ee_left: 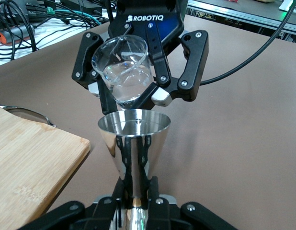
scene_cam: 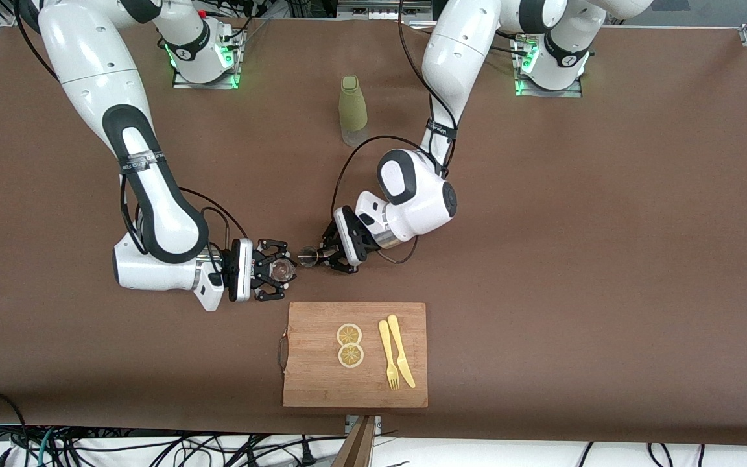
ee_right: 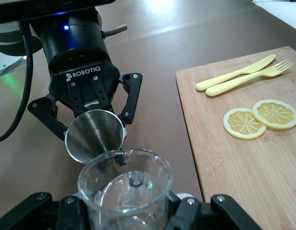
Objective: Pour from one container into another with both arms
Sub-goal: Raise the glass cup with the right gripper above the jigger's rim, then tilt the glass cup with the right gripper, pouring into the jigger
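Glass cup (scene_cam: 283,270) and steel jigger (scene_cam: 307,256) meet above the brown table (scene_cam: 607,259), just off the wooden cutting board (scene_cam: 355,383) (lemon slices (scene_cam: 349,344) on it). The right pincer (scene_cam: 281,270) is clamped on the cup, its rim at the jigger's; the left pincer (scene_cam: 319,254) is clamped on the jigger.

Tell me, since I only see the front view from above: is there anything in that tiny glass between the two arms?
Observer: Yes. The left wrist view shows clear liquid low in the glass cup, which the right arm's jaws hold.
Operator: And the shiny thing facing it?
Observer: A steel jigger, gripped at its narrow waist by the left arm's jaws.
Operator: Is any liquid in it yet?
Observer: The right wrist view looks into its upper cone, and I see none there.
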{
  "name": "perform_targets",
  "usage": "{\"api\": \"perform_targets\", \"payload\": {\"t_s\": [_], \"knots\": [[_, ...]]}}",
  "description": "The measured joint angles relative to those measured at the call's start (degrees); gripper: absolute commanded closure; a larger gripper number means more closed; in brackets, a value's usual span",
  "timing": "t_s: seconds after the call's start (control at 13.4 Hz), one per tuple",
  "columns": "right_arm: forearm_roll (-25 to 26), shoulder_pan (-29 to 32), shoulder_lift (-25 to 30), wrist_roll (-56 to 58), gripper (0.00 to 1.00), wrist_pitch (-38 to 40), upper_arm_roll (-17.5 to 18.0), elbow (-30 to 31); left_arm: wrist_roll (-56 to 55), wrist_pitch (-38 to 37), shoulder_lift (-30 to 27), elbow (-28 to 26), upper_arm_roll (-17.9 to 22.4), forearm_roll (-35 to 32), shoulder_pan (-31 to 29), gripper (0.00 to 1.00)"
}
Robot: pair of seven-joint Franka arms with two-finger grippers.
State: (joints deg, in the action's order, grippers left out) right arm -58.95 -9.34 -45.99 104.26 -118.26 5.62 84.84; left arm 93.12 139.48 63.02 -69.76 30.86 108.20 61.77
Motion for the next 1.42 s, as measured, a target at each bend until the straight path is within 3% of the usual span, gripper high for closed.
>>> {"api": "perform_targets", "payload": {"t_s": [0.3,0.82,1.42], "knots": [[0.5,-0.1,0.0,0.0,0.71,0.6,0.0,0.0,-0.2,0.0,0.0,0.0,0.1,0.0,0.0,1.00],[6.3,-0.2,0.0,-3.6,0.71,2.7,0.6,0.0,-0.6,0.0,0.0,0.0,0.1,0.0,0.0,1.00],[7.6,-0.4,0.1,-7.1,0.71,2.7,1.3,0.0,-0.7,0.0,0.1,0.0,0.1,0.0,0.0,1.00]]}}
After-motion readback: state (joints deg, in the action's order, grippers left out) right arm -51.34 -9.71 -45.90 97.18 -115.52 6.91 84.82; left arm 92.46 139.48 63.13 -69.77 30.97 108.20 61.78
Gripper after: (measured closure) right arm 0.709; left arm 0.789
